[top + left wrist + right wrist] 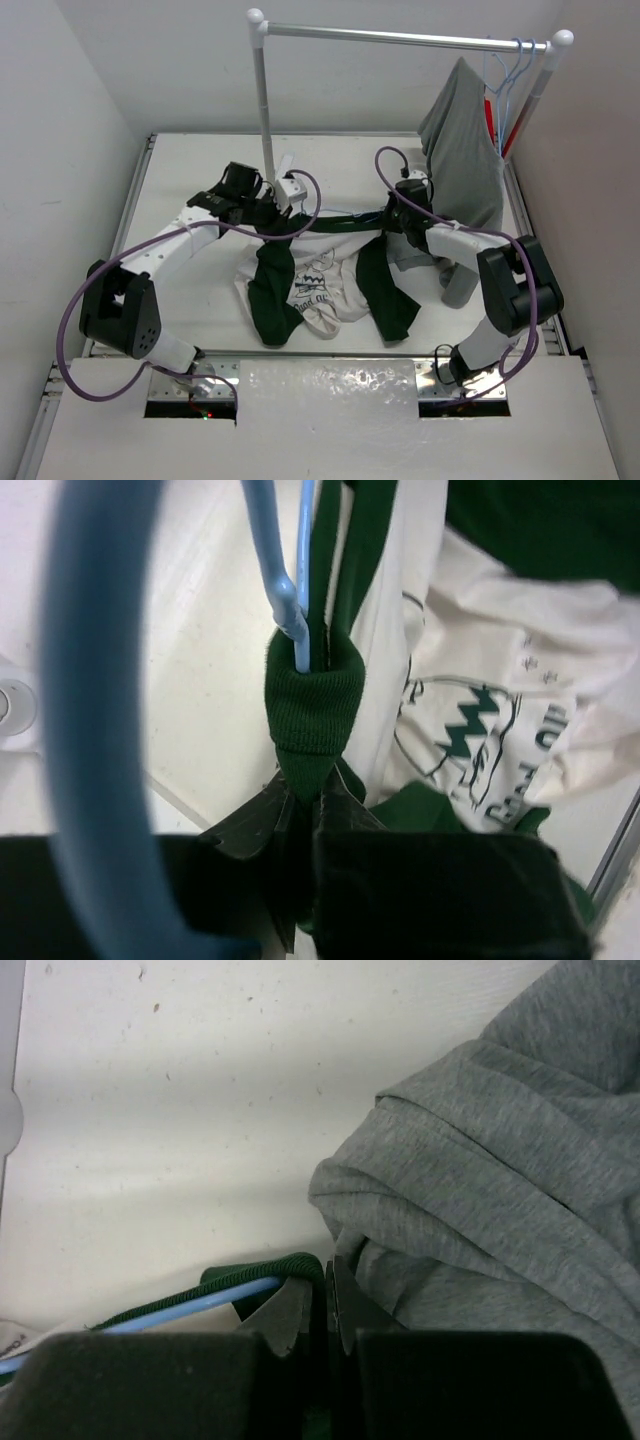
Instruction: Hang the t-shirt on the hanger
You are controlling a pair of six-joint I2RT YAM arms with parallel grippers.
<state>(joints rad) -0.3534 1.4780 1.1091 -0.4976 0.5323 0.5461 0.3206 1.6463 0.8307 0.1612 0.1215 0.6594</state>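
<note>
The t-shirt (318, 285) was soft, floppy stuff. It's light, with no stiffness at all, so it would sag and bunch wherever nothing held it up. The ribbed collar (312, 705) looked like the sensible place to grab: thicker, grippier, and it's the opening the hanger (303, 570) has to go through anyway. The hanger is thin pale-blue wire, smooth and probably slippery against cloth, so I'd expect it to slide if the collar went slack.

Looks-wise, it's a white body with dark green sleeves and collar, plus a dark cartoon print with lettering on the chest. It lay crumpled mid-table (200, 170), sleeves flopped toward the near edge, with the collar pulled up into a taut dark line between the two arms.

The left gripper (305, 805) had its jaws clamped on a bunch of green collar, with the blue wire poking through that same bunch. The right gripper (330, 1310) had its jaws together too, apparently pinching the other end of the collar where the wire ran in, right beside the grey shirt (500, 1190).
</note>
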